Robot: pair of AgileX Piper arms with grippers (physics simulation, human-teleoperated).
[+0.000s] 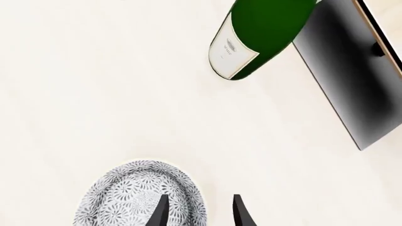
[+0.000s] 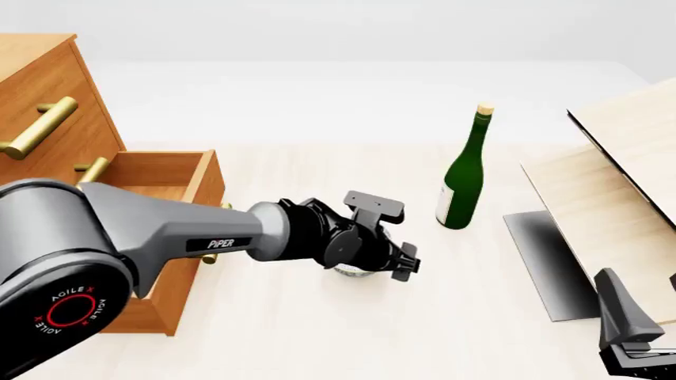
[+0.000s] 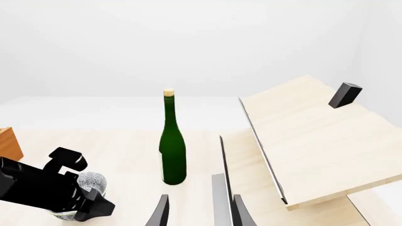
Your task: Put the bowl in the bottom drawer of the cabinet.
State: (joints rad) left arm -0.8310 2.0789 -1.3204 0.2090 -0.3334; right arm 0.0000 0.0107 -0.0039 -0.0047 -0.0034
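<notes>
Reaching out over the middle of the table, we have our left gripper poised above the bowl, its jaws parted and empty, one finger over the bowl's inside and the other just outside the rim. We judge this straddle is meant for pinching the wall, since the bowl looks too wide to span whole. The bowl sits on the table well apart from the cabinet, whose bottom drawer is pulled open to the right at the table's left edge, ready to receive it. A green wine bottle stands upright beyond the bowl, clear of the likely carrying path. Our right gripper waits near the pale wooden box, open and holding nothing.
</notes>
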